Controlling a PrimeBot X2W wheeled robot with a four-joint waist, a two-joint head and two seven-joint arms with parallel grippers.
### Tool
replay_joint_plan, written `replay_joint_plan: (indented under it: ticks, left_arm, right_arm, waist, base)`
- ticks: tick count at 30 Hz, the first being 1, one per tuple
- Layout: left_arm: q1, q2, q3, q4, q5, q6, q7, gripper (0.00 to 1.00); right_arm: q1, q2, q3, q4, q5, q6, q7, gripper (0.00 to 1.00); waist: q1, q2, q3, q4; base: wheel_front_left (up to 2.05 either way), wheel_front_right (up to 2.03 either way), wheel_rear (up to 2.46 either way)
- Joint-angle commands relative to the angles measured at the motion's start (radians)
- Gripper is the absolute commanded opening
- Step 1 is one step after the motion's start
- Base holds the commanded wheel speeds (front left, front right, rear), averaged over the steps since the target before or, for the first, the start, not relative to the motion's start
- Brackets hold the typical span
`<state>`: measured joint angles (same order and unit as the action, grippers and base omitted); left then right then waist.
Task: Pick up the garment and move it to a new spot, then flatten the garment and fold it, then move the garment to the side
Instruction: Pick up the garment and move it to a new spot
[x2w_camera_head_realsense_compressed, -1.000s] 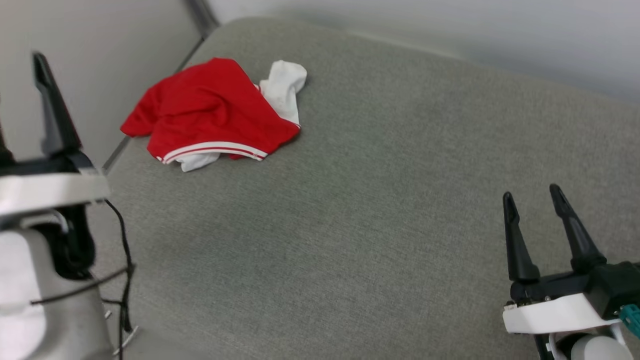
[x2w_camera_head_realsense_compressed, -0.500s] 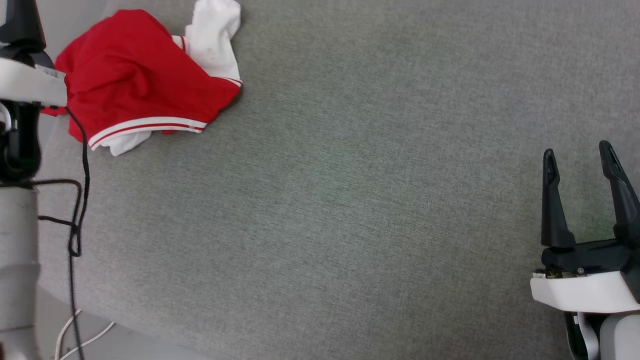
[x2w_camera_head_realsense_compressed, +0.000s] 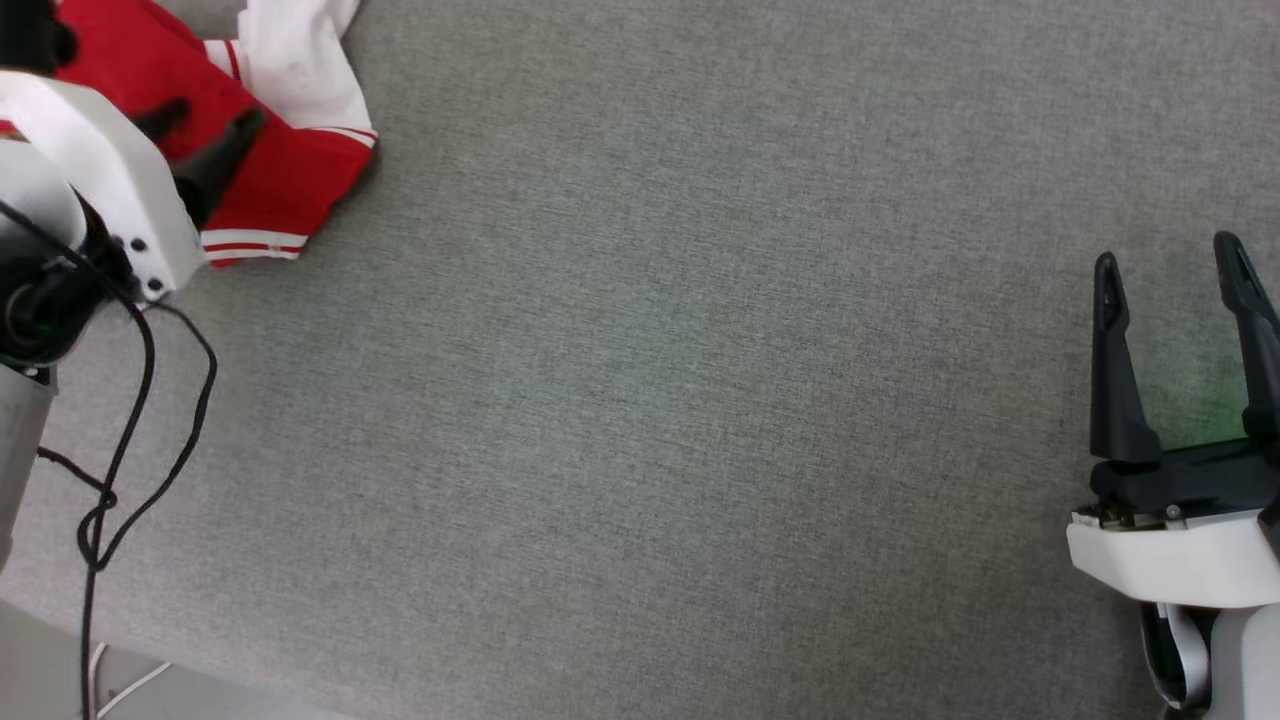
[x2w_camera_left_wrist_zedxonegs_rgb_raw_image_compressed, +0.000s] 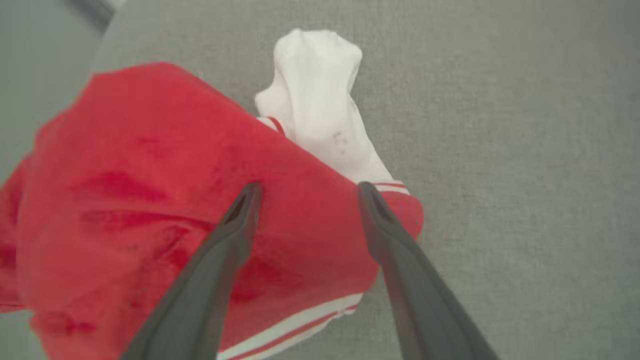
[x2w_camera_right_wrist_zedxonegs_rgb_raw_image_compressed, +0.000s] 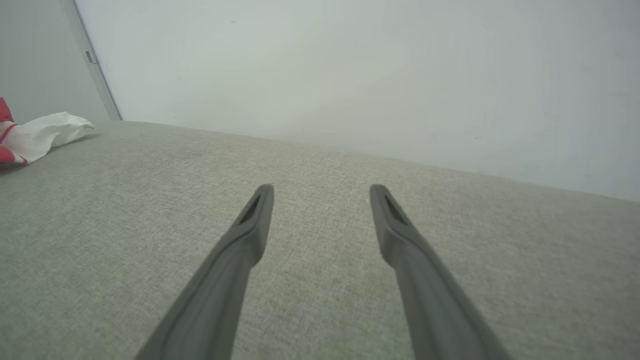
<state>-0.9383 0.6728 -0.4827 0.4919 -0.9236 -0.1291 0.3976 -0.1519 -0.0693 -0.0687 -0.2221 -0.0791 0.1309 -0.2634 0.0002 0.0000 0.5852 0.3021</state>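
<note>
The garment (x2w_camera_head_realsense_compressed: 290, 170), a crumpled red T-shirt with a white sleeve and striped trim, lies at the top left corner of the grey cushion (x2w_camera_head_realsense_compressed: 650, 400). My left gripper (x2w_camera_head_realsense_compressed: 205, 125) hangs just over its red body, open, nothing between the fingers. In the left wrist view the garment (x2w_camera_left_wrist_zedxonegs_rgb_raw_image_compressed: 150, 200) spreads under the open left gripper (x2w_camera_left_wrist_zedxonegs_rgb_raw_image_compressed: 306, 190), its white sleeve bunched beyond the tips. My right gripper (x2w_camera_head_realsense_compressed: 1170, 265) stands open over bare cushion at the right edge. From the right wrist, the open right gripper (x2w_camera_right_wrist_zedxonegs_rgb_raw_image_compressed: 320, 192) points at the wall, the garment (x2w_camera_right_wrist_zedxonegs_rgb_raw_image_compressed: 35, 135) far left.
A black cable (x2w_camera_head_realsense_compressed: 140, 400) loops down from my left wrist over the cushion's left side. The cushion's front edge and pale floor (x2w_camera_head_realsense_compressed: 60, 680) show at the bottom left. A pale wall (x2w_camera_right_wrist_zedxonegs_rgb_raw_image_compressed: 350, 75) rises behind the cushion.
The head camera has tilted down and turned, shifting the whole picture. My left arm has swung over the garment with its fingers now pointing at the red cloth. Both grippers stay open.
</note>
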Motion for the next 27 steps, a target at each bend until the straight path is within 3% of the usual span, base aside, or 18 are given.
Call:
replay_joint_plan:
  ticks: [1,7,15,16,17,27]
  left_arm:
    - [-0.018,0.015,-0.01,0.007,-0.018,0.001,0.032,1.0]
    - [-0.05,0.028,-0.113,0.081,-0.095,0.001,0.277,1.0]
    - [-0.055,-0.036,-0.214,0.14,-0.115,0.0,0.35,1.0]
    - [-0.058,-0.037,-0.222,0.141,-0.118,0.0,0.346,0.23]
    - [-0.061,-0.036,-0.232,0.14,-0.124,0.0,0.346,0.0]
    - [-0.17,0.073,-0.297,0.057,-0.096,0.001,0.268,0.0]
  right_arm:
    - [-0.022,-0.008,0.002,-0.005,-0.004,0.0,-0.002,1.0]
    - [-0.032,-0.013,0.003,-0.007,-0.006,0.0,-0.002,1.0]
    - [-0.038,-0.008,0.003,0.003,-0.003,0.0,-0.002,1.0]
    - [-0.038,-0.007,0.003,0.006,-0.003,0.0,-0.002,1.0]
    - [-0.038,-0.005,0.002,0.008,-0.001,0.0,-0.002,1.0]
    - [-0.018,0.011,0.002,0.037,0.03,0.0,-0.002,1.0]
  waist:
    - [-0.0002,0.0,0.011,-0.008]
    - [-0.0002,0.0,0.038,-0.027]
    - [-0.0002,0.0,0.049,-0.049]
    - [-0.0002,0.0,0.048,-0.051]
    - [-0.0002,0.0,0.045,-0.052]
    - [-0.0002,0.0,-0.065,-0.046]
  base:
    - [0.0,0.0,0.0]
    - [0.0,0.0,0.0]
    - [0.0,0.0,0.0]
    - [0.0,0.0,0.0]
    - [0.0,0.0,0.0]
    - [0.0,0.0,0.0]
